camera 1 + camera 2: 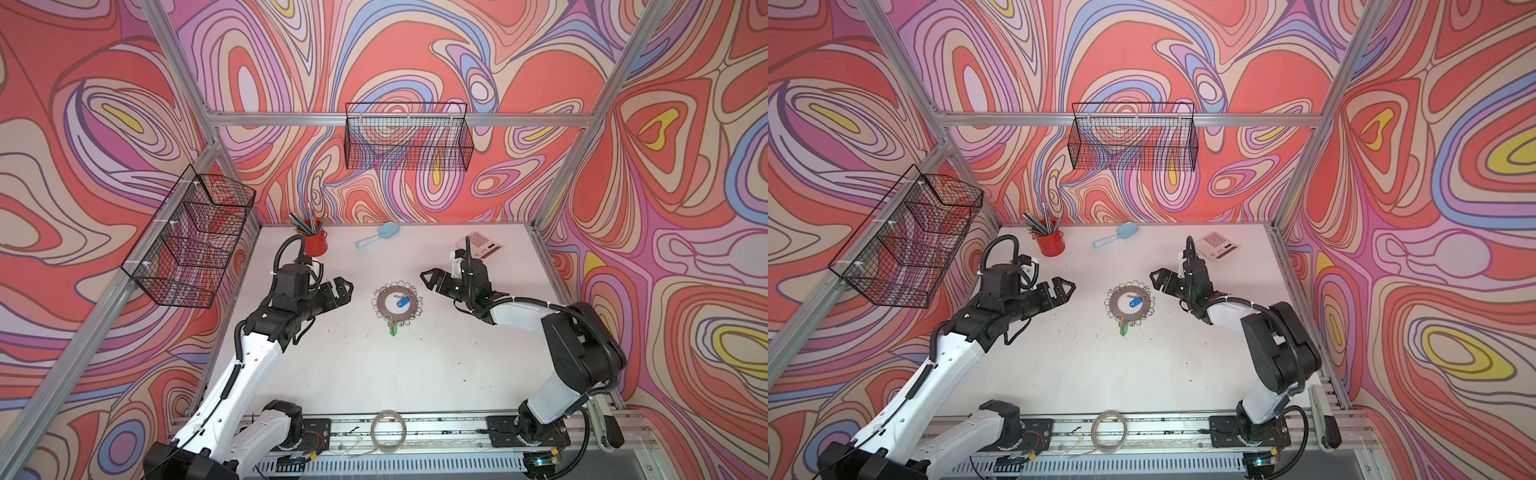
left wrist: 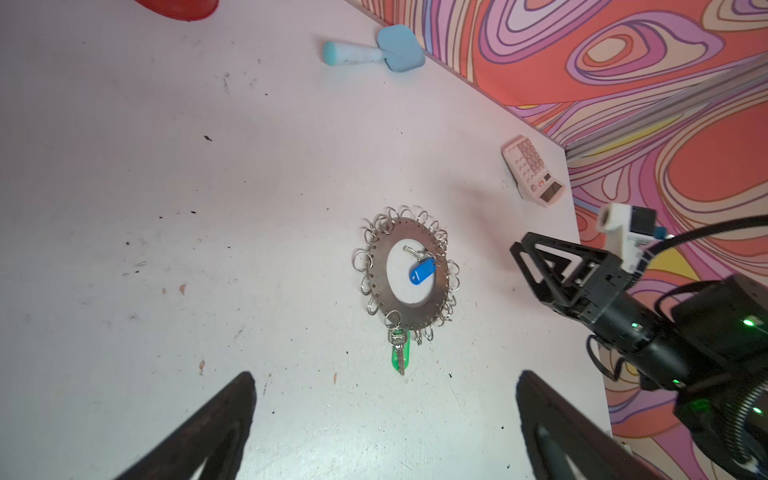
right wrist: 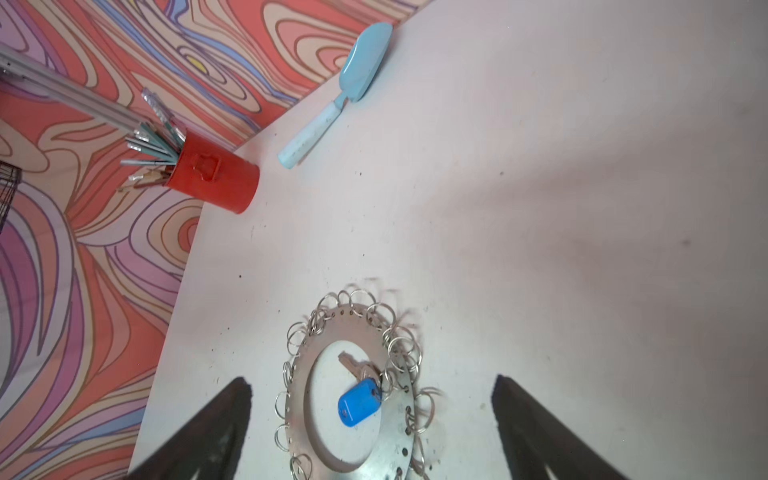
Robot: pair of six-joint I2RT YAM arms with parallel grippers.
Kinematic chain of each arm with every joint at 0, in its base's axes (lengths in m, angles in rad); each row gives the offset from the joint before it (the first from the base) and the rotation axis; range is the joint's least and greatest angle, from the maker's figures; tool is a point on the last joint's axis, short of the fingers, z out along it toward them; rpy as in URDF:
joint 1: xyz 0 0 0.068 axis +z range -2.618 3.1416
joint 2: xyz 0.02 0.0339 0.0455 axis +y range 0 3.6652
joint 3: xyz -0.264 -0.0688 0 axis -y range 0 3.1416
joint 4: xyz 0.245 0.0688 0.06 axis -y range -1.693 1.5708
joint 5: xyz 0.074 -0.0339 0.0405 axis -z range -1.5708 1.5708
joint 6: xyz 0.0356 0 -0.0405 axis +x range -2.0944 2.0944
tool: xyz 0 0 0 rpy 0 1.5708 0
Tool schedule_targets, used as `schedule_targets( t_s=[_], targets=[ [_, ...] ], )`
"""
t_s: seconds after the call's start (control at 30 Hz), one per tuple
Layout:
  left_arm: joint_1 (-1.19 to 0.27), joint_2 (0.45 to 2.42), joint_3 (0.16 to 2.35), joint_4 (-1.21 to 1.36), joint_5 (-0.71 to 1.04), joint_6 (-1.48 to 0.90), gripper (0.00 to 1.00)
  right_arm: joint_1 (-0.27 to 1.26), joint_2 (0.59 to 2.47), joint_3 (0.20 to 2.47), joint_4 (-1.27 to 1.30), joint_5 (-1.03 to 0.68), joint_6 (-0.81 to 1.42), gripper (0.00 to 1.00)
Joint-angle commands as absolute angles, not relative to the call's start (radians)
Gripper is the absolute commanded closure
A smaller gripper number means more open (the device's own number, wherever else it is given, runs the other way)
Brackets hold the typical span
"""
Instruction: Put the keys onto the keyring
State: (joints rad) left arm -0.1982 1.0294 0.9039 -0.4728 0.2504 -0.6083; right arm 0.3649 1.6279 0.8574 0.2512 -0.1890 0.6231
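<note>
You're basically done, I reckon: the keyring (image 2: 378, 270) lies flat on the desk (image 1: 332, 365) with the blue-tag key (image 2: 422, 270) ringed inside its hole and the green-tag key (image 2: 400, 353) ringed off its rim, so the left claw (image 1: 344, 293) and right claw (image 1: 430, 282) sit wide open, empty, either side.

Light: was bright, even, diffuse | Shadow: a soft grey patch lay on the counter (image 3: 582, 216) | Blur: some rim rings of the keyring (image 3: 353, 328) looked smeared in the right wrist view | Distortion: the counter edge bowed there
</note>
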Motion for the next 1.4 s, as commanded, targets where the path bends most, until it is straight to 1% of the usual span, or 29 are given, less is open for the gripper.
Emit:
schedule_targets(
  t_s=[0.0, 0.07, 0.17, 0.23, 0.3, 0.33, 0.4, 0.43, 0.47, 0.5, 0.53, 0.63, 0.7, 0.77, 0.83, 0.9, 0.97, 1.03, 1.1, 1.13, 1.2, 1.27, 1.33, 1.37],
  targets=[
    [-0.109, 1.080, 0.946, -0.474, 0.203, -0.558, 0.00, 0.356, 1.519, 0.907, 0.074, 0.042, 0.490, 0.02],
    [-0.036, 1.134, 0.969, -0.457, 0.200, -0.526, 0.01, 0.356, 1.454, 0.917, 0.046, 0.165, 0.434, 0.02],
    [0.035, 1.177, 0.979, -0.384, 0.162, -0.464, 0.02, 0.350, 1.349, 0.887, 0.110, 0.337, 0.301, 0.02],
    [0.038, 1.146, 0.927, -0.251, 0.139, -0.375, 0.00, 0.345, 1.283, 0.787, 0.295, 0.396, 0.145, 0.02],
    [0.038, 1.076, 0.845, -0.127, 0.065, -0.304, 0.00, 0.330, 1.250, 0.672, 0.492, 0.389, -0.036, 0.02],
    [0.038, 1.044, 0.803, -0.094, 0.032, -0.259, 0.00, 0.323, 1.245, 0.640, 0.527, 0.391, -0.087, 0.02],
    [0.038, 0.957, 0.667, 0.006, -0.063, -0.151, 0.00, 0.291, 1.223, 0.596, 0.515, 0.478, -0.066, 0.06],
    [0.038, 0.922, 0.599, 0.065, -0.085, -0.102, 0.00, 0.270, 1.195, 0.541, 0.565, 0.482, -0.045, 0.06],
    [0.038, 0.889, 0.531, 0.131, -0.089, -0.046, 0.00, 0.229, 1.161, 0.466, 0.640, 0.437, -0.007, 0.05],
    [0.038, 0.872, 0.434, 0.194, -0.105, -0.021, 0.00, 0.178, 1.143, 0.406, 0.696, 0.385, 0.038, 0.02],
    [0.038, 0.874, 0.381, 0.261, -0.117, -0.019, 0.00, 0.143, 1.147, 0.374, 0.724, 0.373, 0.068, 0.02],
    [0.038, 0.946, 0.295, 0.387, -0.047, -0.020, 0.00, 0.113, 1.236, 0.346, 0.773, 0.351, 0.060, 0.02],
    [0.038, 1.020, 0.250, 0.556, -0.045, -0.032, 0.00, 0.112, 1.322, 0.330, 0.868, 0.335, 0.067, 0.02],
    [0.038, 1.123, 0.254, 0.663, -0.045, -0.022, 0.00, 0.110, 1.412, 0.306, 1.001, 0.351, 0.059, 0.02],
    [0.037, 1.232, 0.267, 0.766, -0.003, -0.008, 0.00, 0.104, 1.504, 0.290, 1.124, 0.341, 0.046, 0.02],
    [0.035, 1.305, 0.300, 0.786, -0.028, -0.018, 0.00, 0.102, 1.593, 0.298, 1.212, 0.313, 0.024, 0.02],
    [0.035, 1.319, 0.351, 0.697, -0.004, -0.032, 0.00, 0.102, 1.633, 0.327, 1.191, 0.286, 0.014, 0.02],
    [0.035, 1.373, 0.326, 0.840, 0.009, -0.056, 0.00, 0.099, 1.670, 0.357, 1.167, 0.281, 0.021, 0.02],
    [0.015, 1.439, 0.348, 0.843, -0.045, -0.052, 0.00, 0.093, 1.718, 0.361, 1.206, 0.292, 0.025, 0.02],
    [0.002, 1.480, 0.346, 0.887, -0.061, -0.041, 0.00, 0.092, 1.708, 0.364, 1.176, 0.286, 0.029, 0.02],
    [-0.014, 1.556, 0.338, 0.990, -0.093, -0.023, 0.00, 0.090, 1.717, 0.364, 1.197, 0.284, 0.025, 0.02],
    [-0.018, 1.521, 0.377, 0.851, -0.110, -0.038, 0.00, 0.086, 1.717, 0.381, 1.157, 0.271, 0.030, 0.02],
    [-0.018, 1.557, 0.364, 0.939, -0.120, -0.030, 0.00, 0.080, 1.714, 0.390, 1.129, 0.260, 0.035, 0.02],
    [-0.018, 1.545, 0.375, 0.895, -0.126, -0.041, 0.00, 0.079, 1.718, 0.390, 1.138, 0.261, 0.035, 0.02]
  ],
)
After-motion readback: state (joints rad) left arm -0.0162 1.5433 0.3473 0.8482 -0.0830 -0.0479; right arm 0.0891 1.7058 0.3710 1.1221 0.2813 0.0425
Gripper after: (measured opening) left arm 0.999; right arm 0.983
